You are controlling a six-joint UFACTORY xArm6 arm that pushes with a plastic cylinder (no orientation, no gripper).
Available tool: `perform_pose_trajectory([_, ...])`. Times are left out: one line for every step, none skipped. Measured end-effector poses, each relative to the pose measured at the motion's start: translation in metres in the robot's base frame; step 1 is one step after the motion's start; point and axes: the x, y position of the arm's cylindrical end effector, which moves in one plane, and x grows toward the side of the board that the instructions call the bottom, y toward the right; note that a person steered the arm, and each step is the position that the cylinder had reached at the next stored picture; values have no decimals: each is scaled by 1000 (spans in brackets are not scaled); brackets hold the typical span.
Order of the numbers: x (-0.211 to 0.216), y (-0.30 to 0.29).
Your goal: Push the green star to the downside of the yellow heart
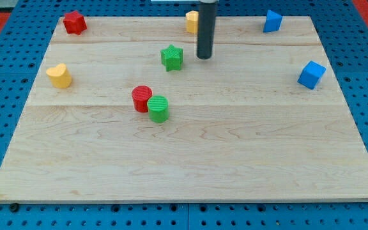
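The green star (172, 57) lies on the wooden board in the upper middle. The yellow heart (59, 75) lies near the board's left edge, well to the left of the star and slightly lower. My tip (204, 57) rests on the board just to the right of the green star, with a small gap between them. The rod rises from there out of the view's top.
A red cylinder (142, 98) and a green cylinder (158, 108) touch each other below the star. A red block (74, 22) sits at top left, a yellow block (191, 21) behind the rod, a blue block (272, 21) at top right, a blue cube (311, 75) at right.
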Motion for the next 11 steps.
perform_pose_trajectory([-11,-27])
perform_pose_trajectory([-14,-52])
perform_pose_trajectory([-3,-60])
perform_pose_trajectory([15,-49])
perform_pose_trajectory([25,-46])
perform_pose_trajectory([17,-62])
perform_pose_trajectory([1,-70])
perform_pose_trajectory([12,-81])
perform_pose_trajectory([38,-72])
perform_pose_trajectory([43,-35])
perform_pose_trajectory([48,-19])
